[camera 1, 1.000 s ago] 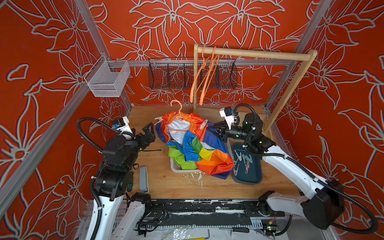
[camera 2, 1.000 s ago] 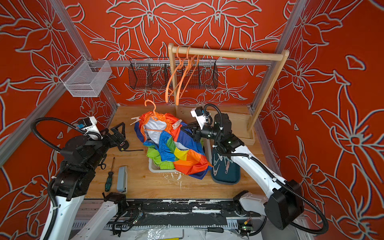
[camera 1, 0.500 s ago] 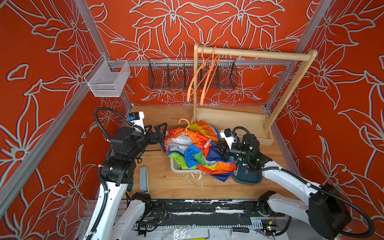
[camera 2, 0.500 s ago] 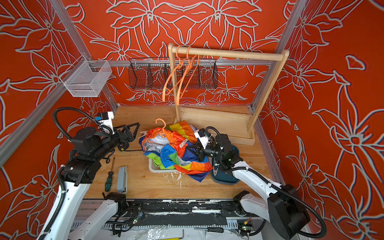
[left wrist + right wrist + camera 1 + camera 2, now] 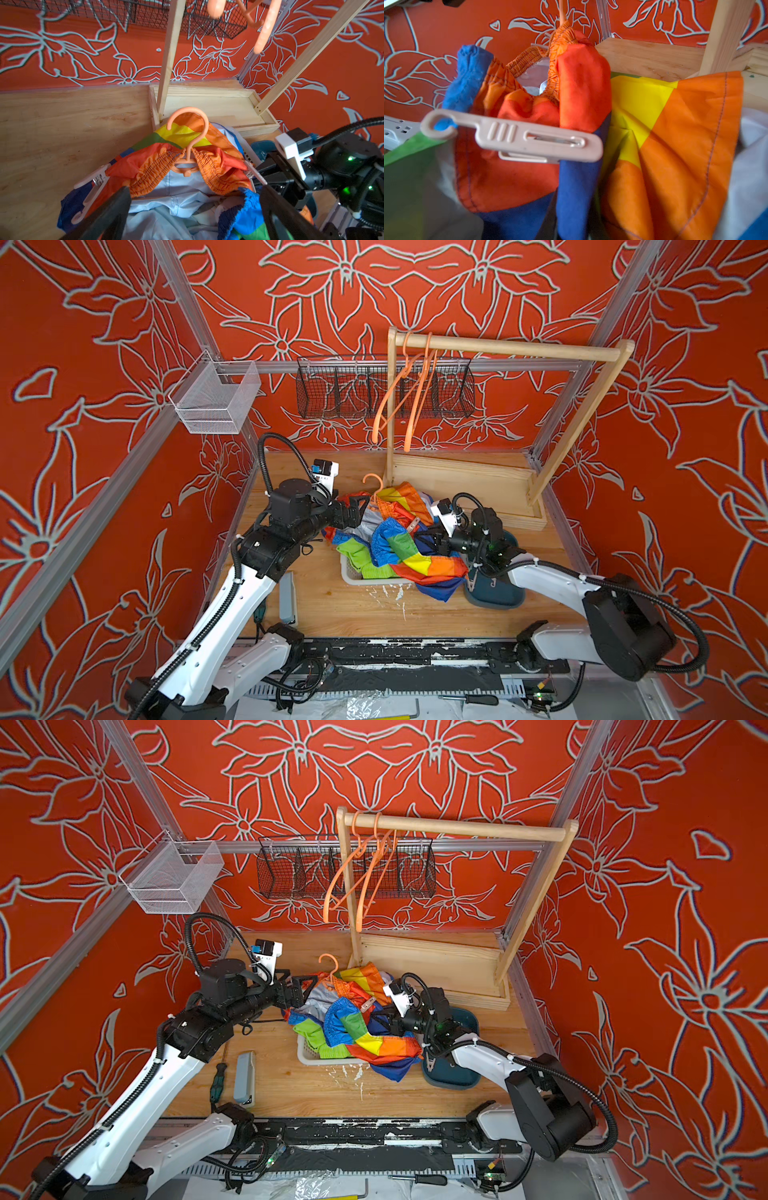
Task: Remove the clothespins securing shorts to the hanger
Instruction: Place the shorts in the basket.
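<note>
Lower now than 1 second ago, the shorts lie over the basket, my right hand clenched on their fabric; my left hand, released wide, should pinch the pink clothespin squarely by its tail.

There the rainbow patchwork fabric shorts lay heaped over the white plastic basket, before the pale wooden garment rack; dark teal plastic tray just right, perhaps touching; orange plastic hanger at the heap's rear.

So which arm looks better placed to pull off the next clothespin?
Left, I'd say: the left gripper is open beside a clothespin, while the right gripper is shut on the shorts.
</note>
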### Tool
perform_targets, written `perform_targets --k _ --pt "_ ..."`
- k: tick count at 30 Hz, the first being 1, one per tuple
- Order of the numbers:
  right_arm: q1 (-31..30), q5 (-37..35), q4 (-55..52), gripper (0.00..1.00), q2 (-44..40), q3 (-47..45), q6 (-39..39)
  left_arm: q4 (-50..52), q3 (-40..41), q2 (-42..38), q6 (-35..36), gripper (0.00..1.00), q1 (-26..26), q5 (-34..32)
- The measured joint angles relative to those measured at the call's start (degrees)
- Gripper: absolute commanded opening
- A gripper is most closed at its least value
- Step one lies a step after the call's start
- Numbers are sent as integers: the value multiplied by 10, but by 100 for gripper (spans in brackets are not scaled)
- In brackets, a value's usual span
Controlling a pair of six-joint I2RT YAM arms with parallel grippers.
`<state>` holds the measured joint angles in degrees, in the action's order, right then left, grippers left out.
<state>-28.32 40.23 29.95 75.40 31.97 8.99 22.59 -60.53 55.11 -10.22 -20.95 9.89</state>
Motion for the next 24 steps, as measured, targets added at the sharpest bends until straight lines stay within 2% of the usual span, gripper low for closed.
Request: perform_targets --k 5,12,18,24 --pt "0 -3 -7 0 -6 0 -3 -24 38 14 4 97 -32 -36" --pt "0 -3 -8 0 -6 0 -4 -78 13 88 28 97 -99 -99" --pt "0 -3 -9 0 -7 0 -5 -121 -28 139 50 97 -101 -121" --pt "0 -3 -13 0 -14 0 -8 -146 -25 164 66 97 -101 -132"
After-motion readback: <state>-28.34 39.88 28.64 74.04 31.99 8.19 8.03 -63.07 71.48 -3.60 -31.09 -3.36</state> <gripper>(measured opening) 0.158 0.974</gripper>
